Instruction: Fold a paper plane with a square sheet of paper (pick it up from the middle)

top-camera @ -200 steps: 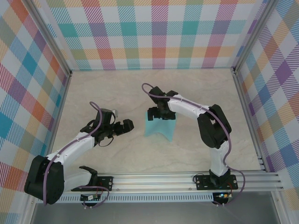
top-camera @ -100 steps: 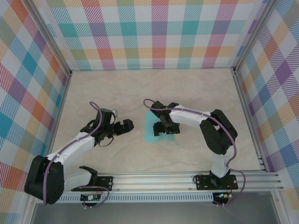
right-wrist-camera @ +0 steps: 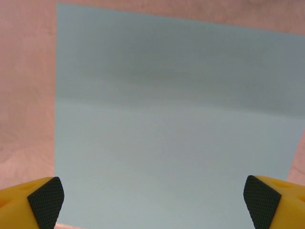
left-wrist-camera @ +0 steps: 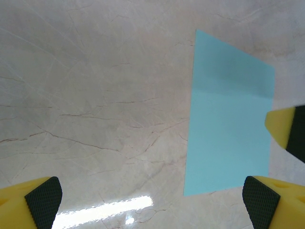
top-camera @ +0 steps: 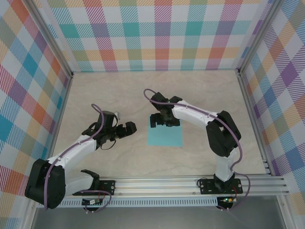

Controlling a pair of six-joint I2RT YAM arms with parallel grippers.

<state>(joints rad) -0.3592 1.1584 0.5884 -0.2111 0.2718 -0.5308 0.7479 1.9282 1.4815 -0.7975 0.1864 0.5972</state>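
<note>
So the paper is lying flat on the table, a bit right of centre. There's a soft shadow across it in the right wrist view. The right gripper sits over the paper's 12 o'clock edge, jaws spread wide with nothing between them. It's not touching the paper. The left gripper is off at the paper's 9 o'clock, near but apart. It's also wide open and empty, pads over bare table.
</note>
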